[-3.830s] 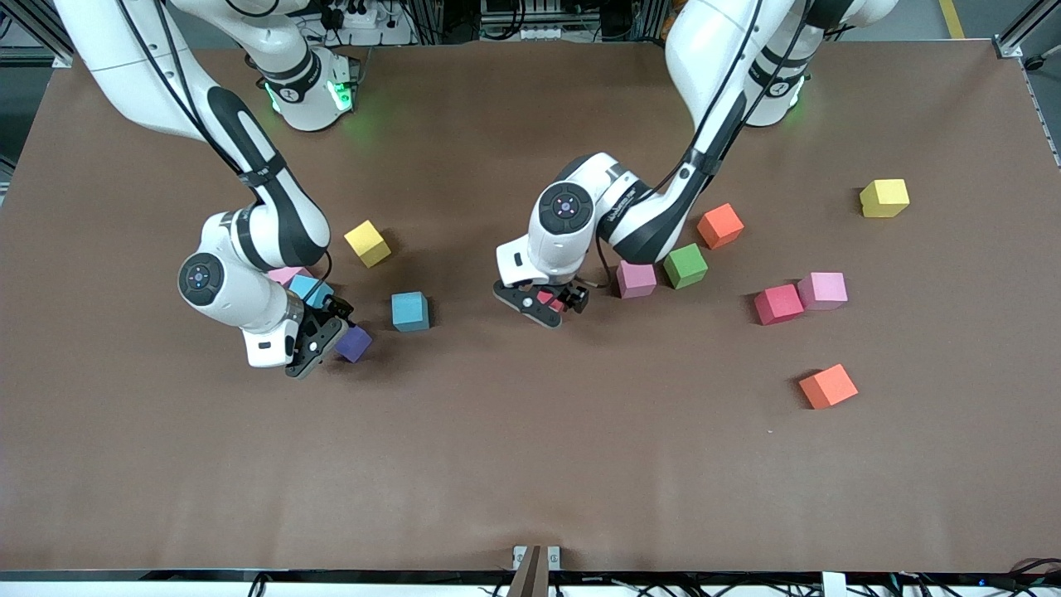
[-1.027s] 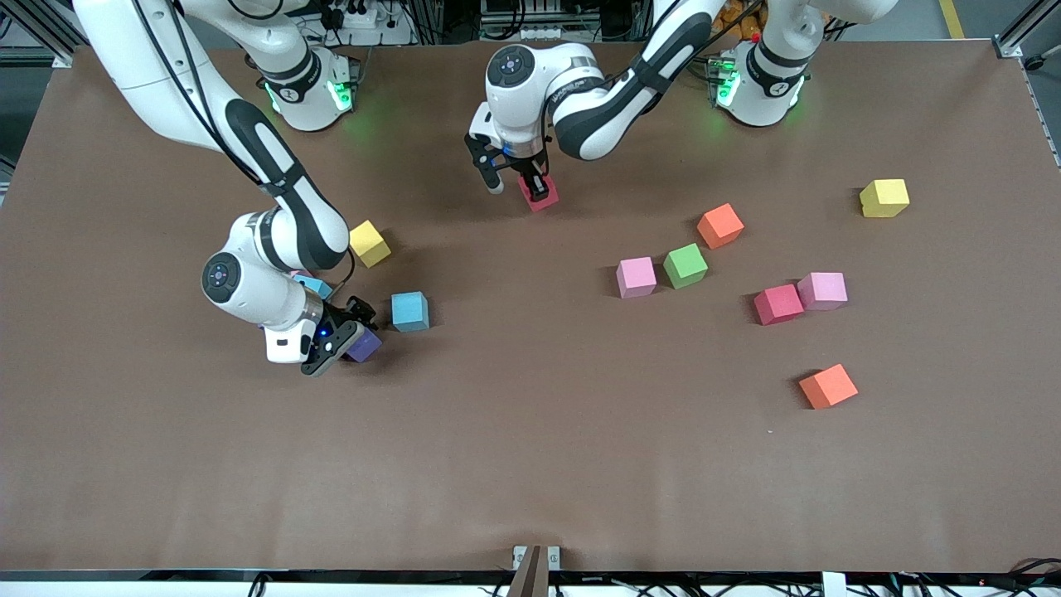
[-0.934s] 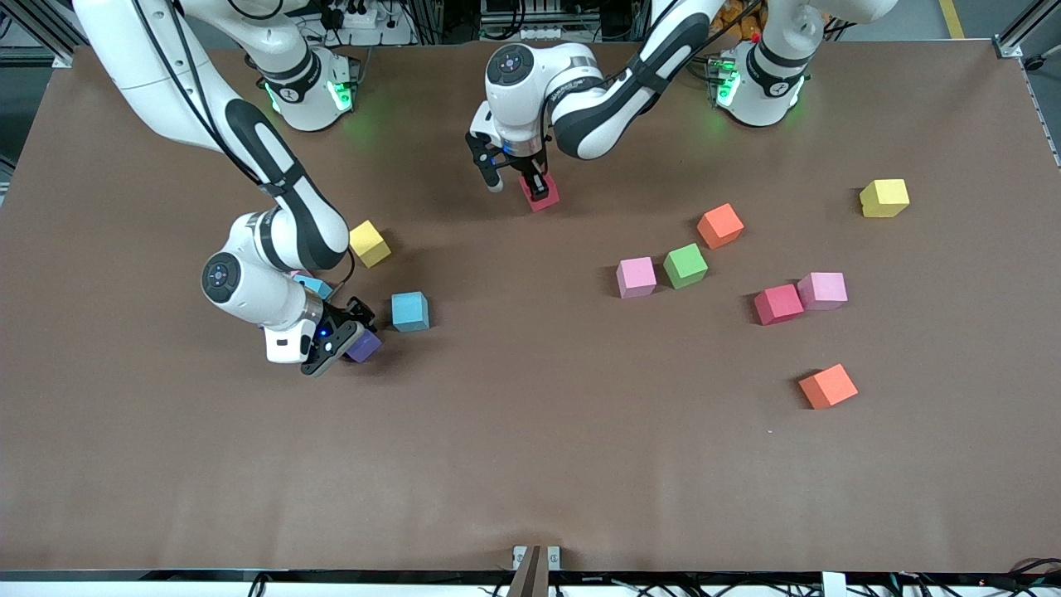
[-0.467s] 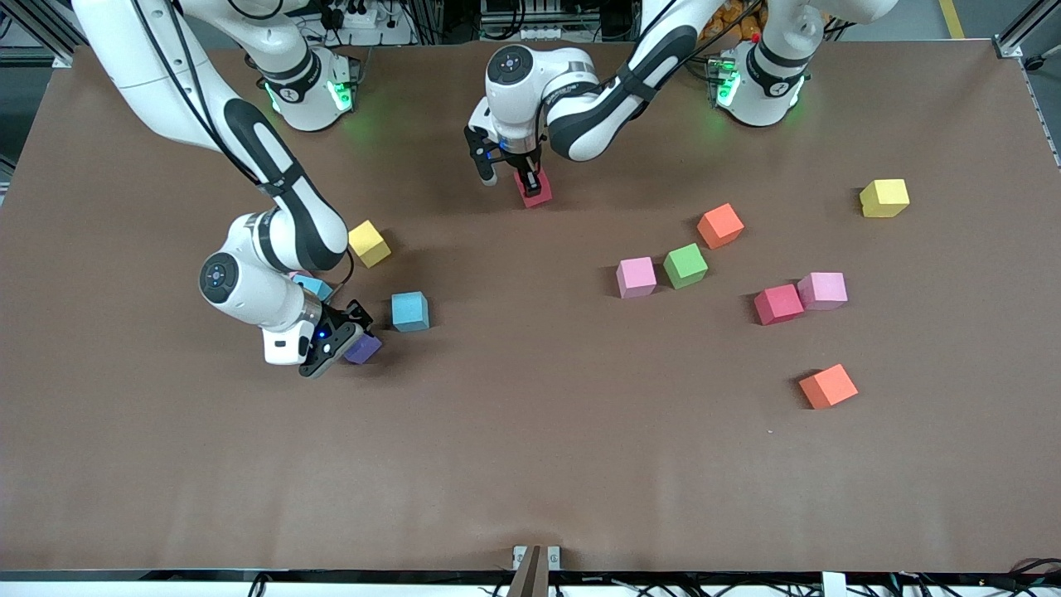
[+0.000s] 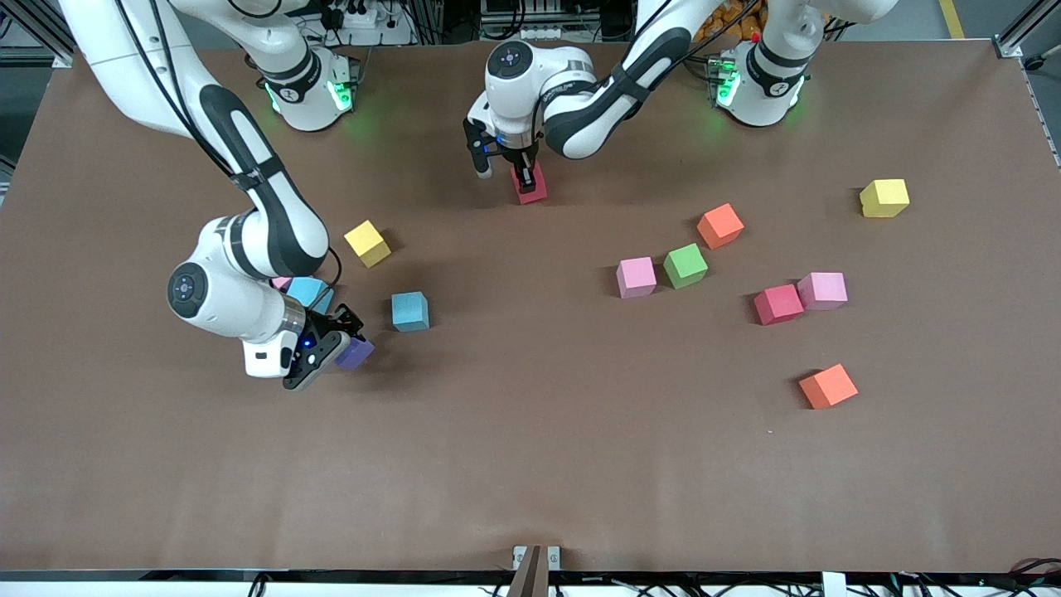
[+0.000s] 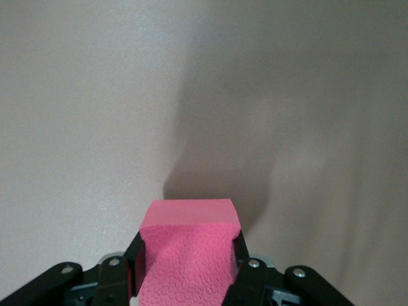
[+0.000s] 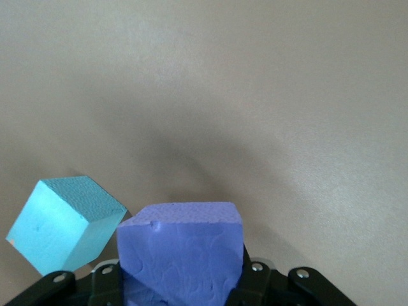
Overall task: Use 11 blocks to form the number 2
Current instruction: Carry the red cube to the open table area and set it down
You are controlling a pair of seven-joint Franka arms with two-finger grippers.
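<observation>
**Both claws clamped on blocks, no digit laid out**

The brown table (image 5: 530,464) carries scattered blocks; no number 2 is formed on it. The right gripper (image 5: 327,348), toward the right arm's end of the table, is clamped on a purple block (image 5: 356,352), with a blue block (image 5: 409,311) just beside it; whether the purple block touches the table is hard to tell. A second blue block (image 5: 308,290) and what looks like a pink one sit half hidden under that arm, a yellow block (image 5: 366,242) nearby. The left gripper (image 5: 522,176), near the table's edge by the robot bases, is clamped on a red block (image 5: 531,189).

Toward the left arm's end lie a pink block (image 5: 636,277), green block (image 5: 685,265), orange block (image 5: 719,225), another red block (image 5: 778,304) touching another pink block (image 5: 822,290), another orange block (image 5: 828,385), and another yellow block (image 5: 884,197).
</observation>
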